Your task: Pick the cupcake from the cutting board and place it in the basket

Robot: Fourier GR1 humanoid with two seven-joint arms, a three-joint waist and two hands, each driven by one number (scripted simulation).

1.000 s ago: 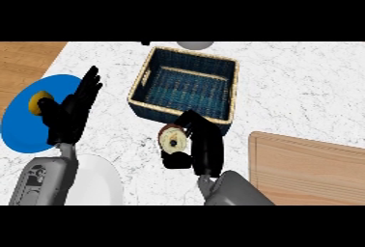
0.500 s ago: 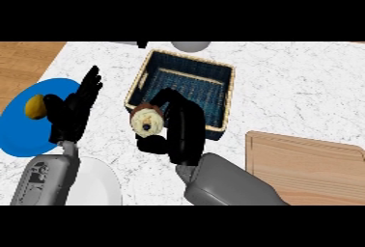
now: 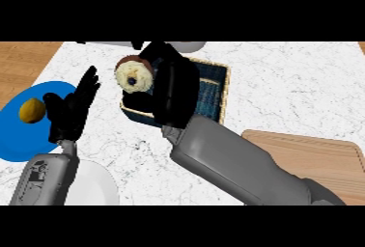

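Cupcake [image 3: 134, 77], clasped in the curled fingers of the right hand [image 3: 167, 82], hangs over the left rim of the basket [image 3: 222, 91], whose open well lies just to its right, while the left hand [image 3: 71, 113] rests open beside a blue plate [image 3: 21, 140].

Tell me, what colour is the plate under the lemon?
Bright blue plate, lemon; head view.
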